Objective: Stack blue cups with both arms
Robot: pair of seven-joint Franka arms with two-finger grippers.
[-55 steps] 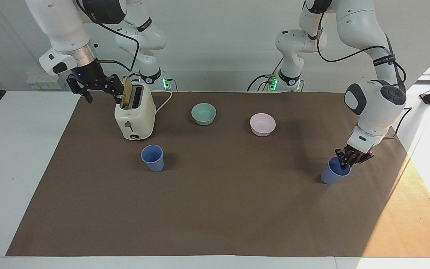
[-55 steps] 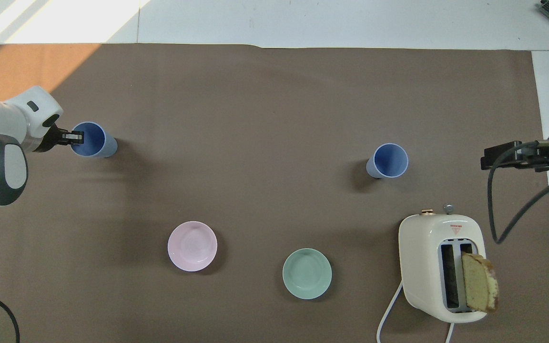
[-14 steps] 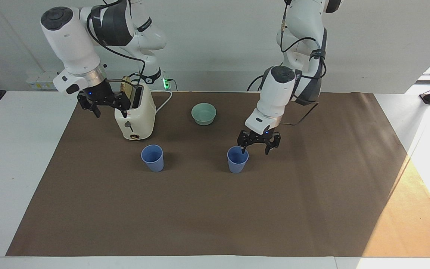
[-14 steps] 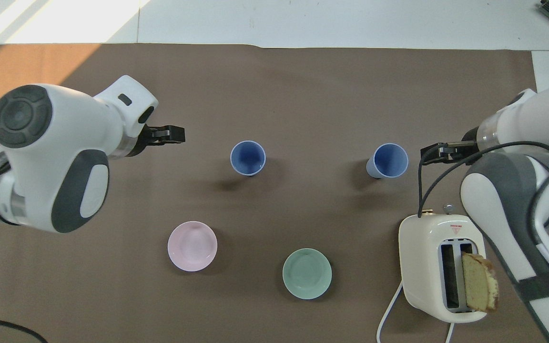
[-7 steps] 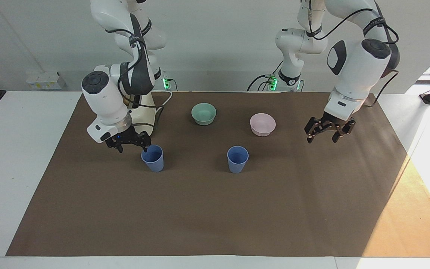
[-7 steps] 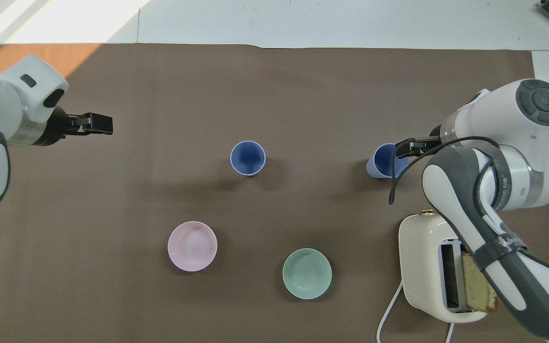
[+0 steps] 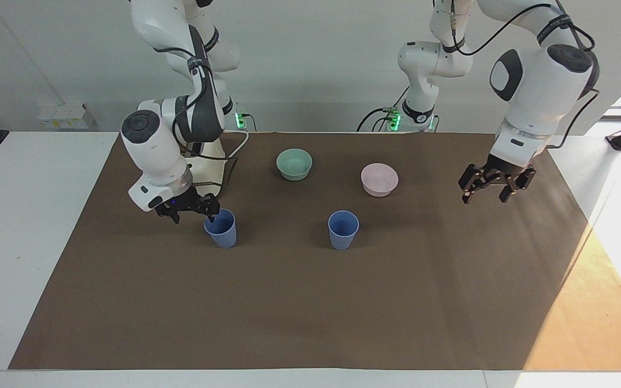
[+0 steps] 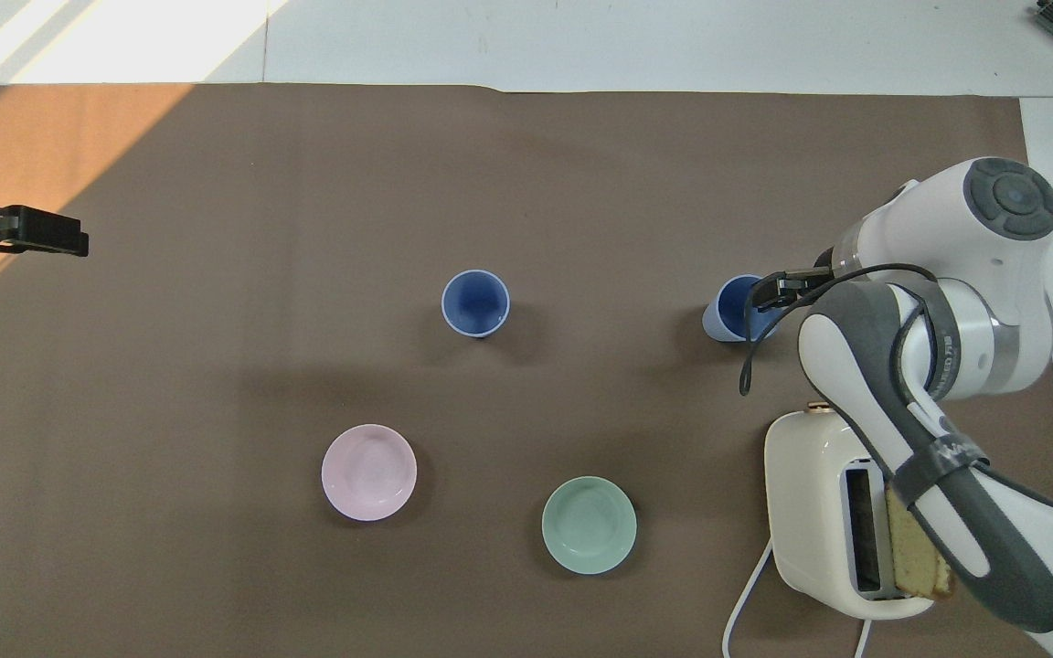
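My right gripper [image 7: 191, 210] straddles the rim of the cup [image 7: 221, 228] by the toaster [image 8: 842, 512], fingers apart, to pinch its wall and carry it to the second cup [image 7: 343, 229] mid-mat (left gripper [image 7: 491, 187] waits open, over bare mat).

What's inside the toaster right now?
A slice of bread stands in one slot of the toaster. The other slot looks empty; the right arm covers part of the top.

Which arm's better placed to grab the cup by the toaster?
Right. The right gripper is at the rim of the blue cup beside the toaster, fingers open. The left gripper hangs over bare mat toward its own end, away from both cups.
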